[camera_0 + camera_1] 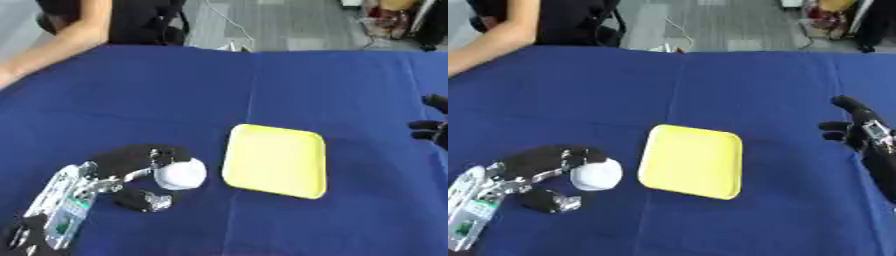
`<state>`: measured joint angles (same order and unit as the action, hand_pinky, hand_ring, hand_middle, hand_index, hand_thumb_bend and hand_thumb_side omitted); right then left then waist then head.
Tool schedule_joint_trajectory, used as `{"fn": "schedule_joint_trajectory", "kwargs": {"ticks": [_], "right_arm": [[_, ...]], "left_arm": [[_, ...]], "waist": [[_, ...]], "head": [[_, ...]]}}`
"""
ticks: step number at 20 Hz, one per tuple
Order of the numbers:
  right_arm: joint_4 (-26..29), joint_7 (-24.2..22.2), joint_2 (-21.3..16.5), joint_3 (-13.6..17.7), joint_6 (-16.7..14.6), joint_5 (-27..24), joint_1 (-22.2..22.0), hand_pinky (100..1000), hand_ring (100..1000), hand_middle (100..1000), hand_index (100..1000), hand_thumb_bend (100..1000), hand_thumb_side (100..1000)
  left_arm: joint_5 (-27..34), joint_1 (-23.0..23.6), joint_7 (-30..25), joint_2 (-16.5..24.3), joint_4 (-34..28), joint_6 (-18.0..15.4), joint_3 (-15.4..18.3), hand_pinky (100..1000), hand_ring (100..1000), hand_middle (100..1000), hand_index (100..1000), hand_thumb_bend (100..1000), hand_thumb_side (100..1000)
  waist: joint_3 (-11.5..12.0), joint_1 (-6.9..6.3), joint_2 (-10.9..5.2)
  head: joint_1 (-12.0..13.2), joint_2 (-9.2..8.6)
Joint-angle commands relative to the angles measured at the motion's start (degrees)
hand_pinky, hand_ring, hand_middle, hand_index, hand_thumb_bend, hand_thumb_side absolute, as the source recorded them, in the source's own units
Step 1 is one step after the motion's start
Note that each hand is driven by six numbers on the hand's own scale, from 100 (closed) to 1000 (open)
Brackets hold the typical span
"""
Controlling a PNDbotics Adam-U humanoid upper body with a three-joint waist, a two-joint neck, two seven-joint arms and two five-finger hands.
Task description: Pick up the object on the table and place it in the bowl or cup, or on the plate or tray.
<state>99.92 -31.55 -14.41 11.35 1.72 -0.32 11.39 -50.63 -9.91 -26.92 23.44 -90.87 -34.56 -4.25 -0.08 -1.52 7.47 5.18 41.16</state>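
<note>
A white ball is between the open fingers of the left hand, just beside the yellow tray on the blue desk. Nothing has been put on the tray yet. The right hand is kept open, far off.

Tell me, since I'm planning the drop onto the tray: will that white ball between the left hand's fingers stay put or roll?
The white ball looks round and smooth, so it would probably roll once released. The yellow tray appears shallow with a low rim, which may stop a slow roll only. The left hand has its fingers and thumb open around it, not yet grasping it.
</note>
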Motion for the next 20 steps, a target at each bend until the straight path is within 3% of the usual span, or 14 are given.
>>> {"fn": "schedule_joint_trajectory", "kwargs": {"ticks": [1,8,18,20], "right_arm": [[0.74,-0.13,-0.89,0.29,-0.18,0.00,0.18,784,781,992,1000,100,940],[0.73,-0.16,-0.88,0.32,-0.16,-0.01,0.16,783,781,992,1000,100,941],[0.62,-0.21,-0.85,0.30,-0.22,-0.03,0.16,784,781,992,1000,100,941],[0.61,-0.23,-0.84,0.29,-0.23,-0.03,0.15,784,781,992,1000,100,942]], "left_arm": [[-0.44,-0.54,0.27,0.71,-0.36,-0.37,-0.12,864,924,945,1000,293,939],[-0.77,-0.90,0.21,0.63,0.03,-0.60,-0.63,861,919,939,1000,279,938],[0.56,-5.12,1.29,2.39,3.66,-0.95,-1.73,859,919,938,1000,291,921],[0.47,-5.36,1.55,2.39,4.35,-1.17,-1.92,832,866,898,1000,295,900]], "waist": [[0.01,0.02,-0.53],[-0.01,0.05,-0.52],[-0.18,0.14,-0.60],[-0.19,0.16,-0.56]], "head": [[0.45,-0.23],[0.25,-0.29],[0.09,-0.55],[0.14,-0.49]]}}
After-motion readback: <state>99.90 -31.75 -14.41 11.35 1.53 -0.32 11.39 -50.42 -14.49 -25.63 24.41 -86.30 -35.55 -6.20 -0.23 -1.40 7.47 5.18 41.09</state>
